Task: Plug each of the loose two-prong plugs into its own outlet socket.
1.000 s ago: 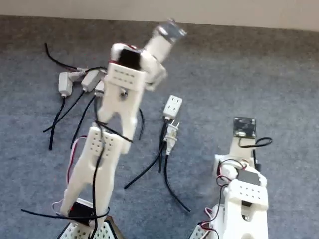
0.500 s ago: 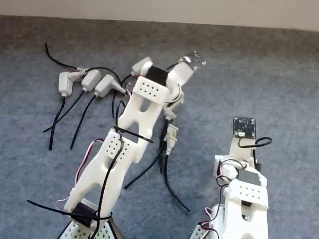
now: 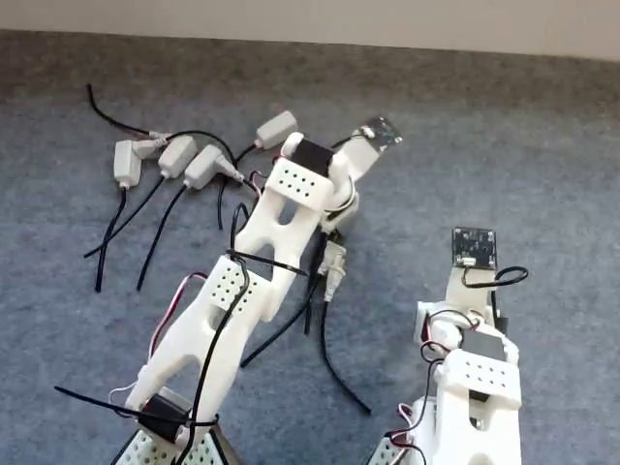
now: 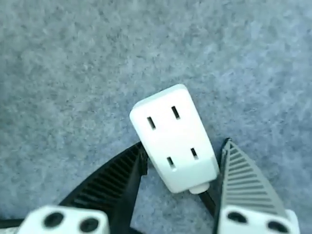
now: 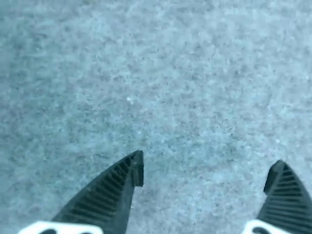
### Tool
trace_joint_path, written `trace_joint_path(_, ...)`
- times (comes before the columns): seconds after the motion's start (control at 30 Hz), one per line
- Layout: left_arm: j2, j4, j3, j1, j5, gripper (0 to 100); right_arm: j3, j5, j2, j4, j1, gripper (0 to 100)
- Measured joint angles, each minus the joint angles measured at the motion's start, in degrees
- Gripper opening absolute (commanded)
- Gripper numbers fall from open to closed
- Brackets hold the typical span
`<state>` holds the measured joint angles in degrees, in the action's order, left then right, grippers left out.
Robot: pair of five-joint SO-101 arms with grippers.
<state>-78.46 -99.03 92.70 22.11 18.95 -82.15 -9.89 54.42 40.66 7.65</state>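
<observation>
Trouble brewing with this grab, probably. Left gripper (image 4: 184, 151) part open with nothing clamped yet, ribbed fingers (image 4: 117, 180) sitting either side of the cord end of the white rectangular plastic outlet block (image 4: 170, 136), two pairs of slots on its face. Block lying flat on the grey carpet (image 4: 73, 58), slots up, skewed between the fingers rather than square to them.

Closing from here could catch a corner instead of the flat sides and twist the block, or squirt it out sideways. Could also pinch what looks like the dark cord stub at the block's back end, right beside one finger. Worth squaring up first.

Over in the high view: loose white two-prong plug on a black cord (image 3: 333, 263) lying on the carpet just beside the white left arm (image 3: 281, 208), near its gripper end. Prong direction too small to call. Lifting the block carelessly might drag the cords and knock that plug out of line.

Right gripper (image 5: 208, 163) gaping open over bare carpet, holding nothing, well apart from the plug.

Farther back, a cluster of other white plugs and sockets on black leads (image 3: 177, 153); mated or not, can't tell.
</observation>
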Motion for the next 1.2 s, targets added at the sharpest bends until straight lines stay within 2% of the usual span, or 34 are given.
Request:
trace_joint_path(0.07, 0.0, 0.0, 0.0, 0.0, 0.0, 15, 0.0, 0.0, 0.0, 0.0, -1.14, 37.9)
trace_joint_path(0.13, 0.0, 0.0, 0.0, 0.09, 0.0, 1, 0.0, 0.0, 0.0, 0.0, -0.97, 37.9)
trace_joint_path(0.3, 0.0, -0.44, 0.0, 0.26, -0.09, 0, 0.0, 0.0, 0.0, 0.0, -1.49, 37.9)
trace_joint_path(0.43, 2.11, -0.53, -0.09, -2.29, 1.41, 0, 0.0, 0.0, 0.0, -1.14, -1.58, 37.9)
trace_joint_path(0.7, 21.71, -1.05, -3.16, -10.99, 4.04, 0, -0.18, 0.0, 0.0, -2.64, -1.58, 37.9)
trace_joint_path(0.97, 45.45, -1.41, -31.3, -14.59, 15.21, 0, -1.32, 0.0, 0.0, -2.64, -1.58, 37.9)
trace_joint_path(1.2, 67.08, -1.23, -70.68, -14.33, 28.57, 0, -1.32, 0.0, 0.0, -2.64, -3.43, 37.9)
